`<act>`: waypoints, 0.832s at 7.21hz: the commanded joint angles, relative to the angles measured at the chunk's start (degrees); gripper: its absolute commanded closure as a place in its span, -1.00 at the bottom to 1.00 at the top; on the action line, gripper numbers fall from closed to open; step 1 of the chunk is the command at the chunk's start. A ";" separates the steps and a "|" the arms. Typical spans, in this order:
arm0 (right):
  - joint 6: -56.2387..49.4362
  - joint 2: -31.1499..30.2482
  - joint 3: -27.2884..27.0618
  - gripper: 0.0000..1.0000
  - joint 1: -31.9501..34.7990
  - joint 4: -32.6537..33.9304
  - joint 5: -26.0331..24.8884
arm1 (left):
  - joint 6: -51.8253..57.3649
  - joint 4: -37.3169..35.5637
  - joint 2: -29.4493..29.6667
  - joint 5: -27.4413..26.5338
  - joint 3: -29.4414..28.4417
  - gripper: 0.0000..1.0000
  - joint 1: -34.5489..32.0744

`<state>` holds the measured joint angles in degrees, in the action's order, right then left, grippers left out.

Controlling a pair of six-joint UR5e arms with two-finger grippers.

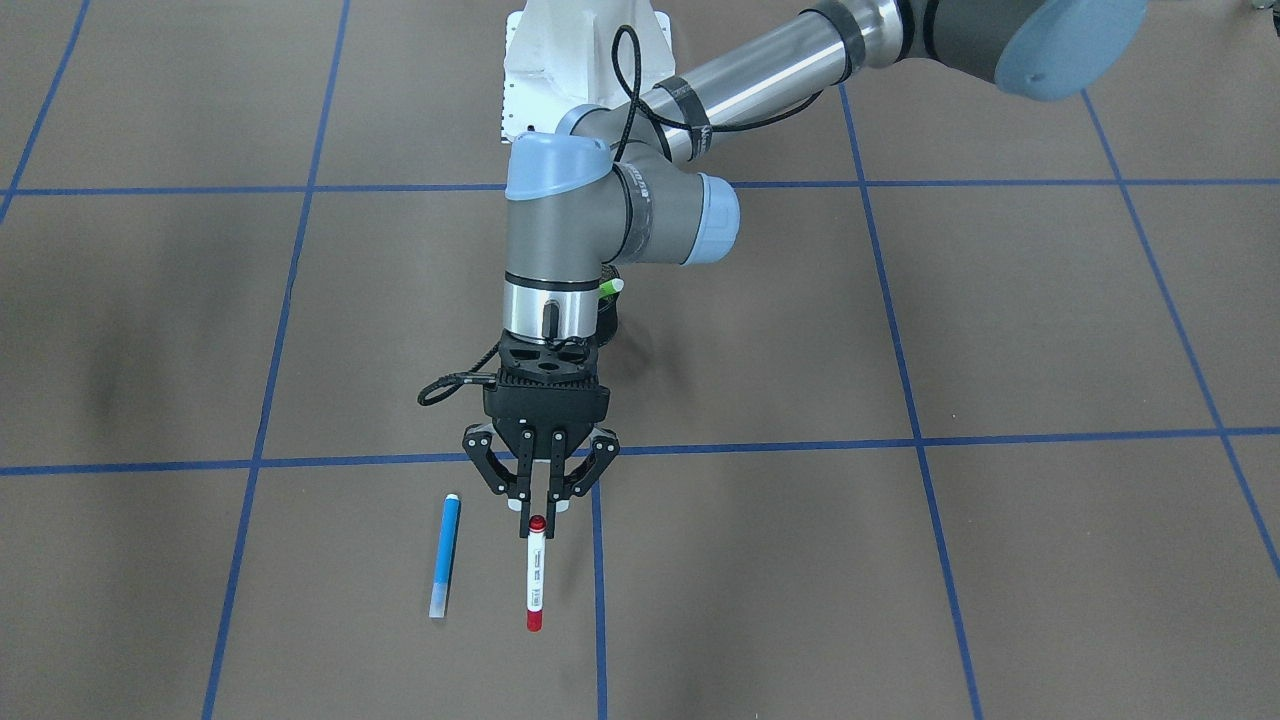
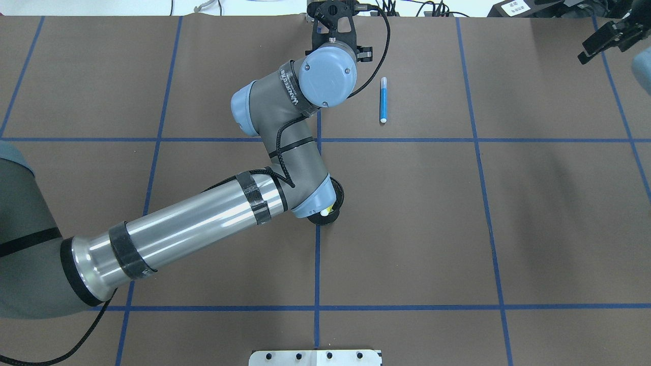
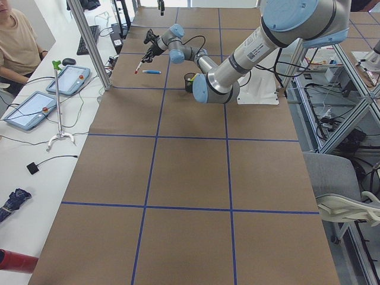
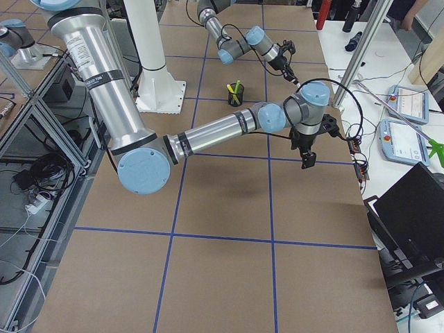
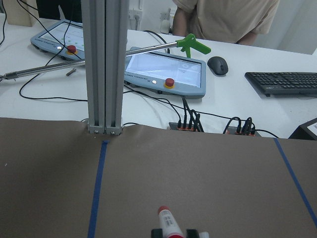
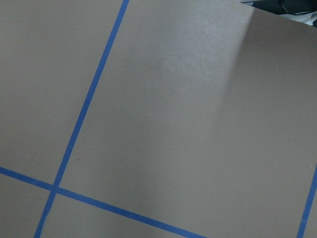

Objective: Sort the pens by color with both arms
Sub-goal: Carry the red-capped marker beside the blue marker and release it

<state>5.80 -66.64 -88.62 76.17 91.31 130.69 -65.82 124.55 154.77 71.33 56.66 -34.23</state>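
My left gripper (image 1: 538, 508) is shut on the upper end of the white-barrelled pen with the red cap (image 1: 536, 577), which slants down toward the table. In the left wrist view that pen (image 5: 168, 221) sticks out between the fingertips (image 5: 158, 233). The blue pen (image 1: 445, 555) lies flat beside it, also showing in the overhead view (image 2: 383, 99). Green and yellow pens (image 4: 235, 87) stand in the black mesh cup (image 4: 235, 96), half hidden under the left arm's wrist (image 2: 325, 211). My right gripper (image 2: 608, 35) hovers at the table's far right; its jaws stand wide open.
Blue tape lines divide the brown table cover. Past the far edge stands an aluminium post (image 5: 101, 64), with tablets (image 5: 166, 74), cables, a keyboard (image 5: 282, 82) and a seated person (image 3: 15, 41). The white pedestal base (image 2: 315, 357) is at the near edge.
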 commanded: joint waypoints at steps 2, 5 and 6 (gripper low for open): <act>0.00 0.11 0.47 -1.00 -0.15 -0.08 0.00 | 4.03 7.27 2.98 -0.14 -11.27 1.00 0.74; 0.00 0.46 1.52 -1.00 -0.41 -0.17 0.00 | 4.38 10.27 4.22 -0.14 -14.12 1.00 2.23; 0.00 0.37 1.53 -1.00 -0.50 -0.08 0.00 | 4.82 10.89 4.57 -0.05 -14.21 1.00 2.32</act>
<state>5.80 -66.27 -87.22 75.77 91.17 130.69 -61.44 134.50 158.84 71.21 42.66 -32.16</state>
